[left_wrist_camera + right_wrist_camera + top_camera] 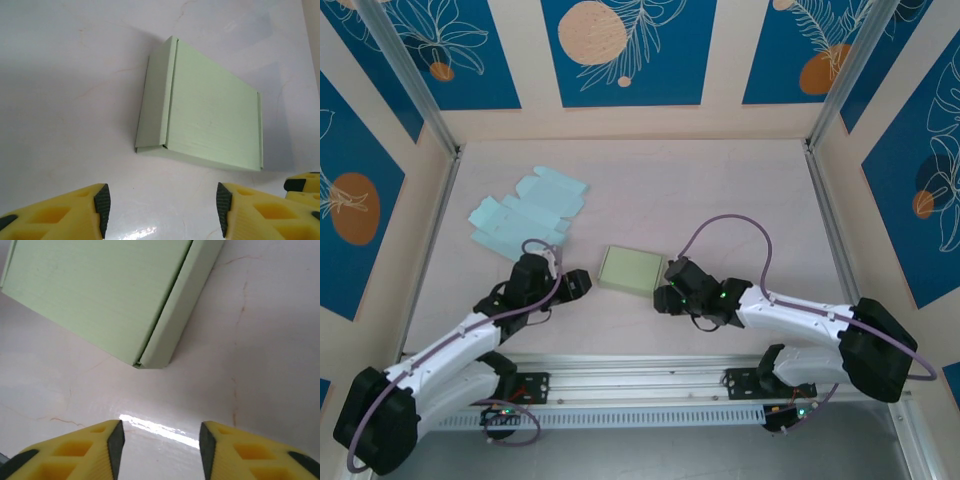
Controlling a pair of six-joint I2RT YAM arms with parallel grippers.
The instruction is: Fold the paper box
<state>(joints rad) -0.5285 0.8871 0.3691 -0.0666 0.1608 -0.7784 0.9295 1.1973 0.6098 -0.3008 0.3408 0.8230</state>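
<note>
A pale green paper box (628, 269), folded shut into a flat closed shape, lies on the table between the two arms. The left wrist view has the box (205, 117) ahead of my left gripper (162, 207), whose yellow fingers stand apart with bare table between them. My left gripper (582, 284) sits just left of the box and does not touch it. In the right wrist view one corner of the box (115, 295) lies ahead of my right gripper (161, 442), open and holding nothing. My right gripper (666, 296) is at the box's right edge.
Several flat, unfolded light blue box blanks (525, 212) lie at the back left of the table. Patterned walls and metal posts (825, 120) close in the table (720, 190). A rail (640, 380) runs along the near edge by the arm bases.
</note>
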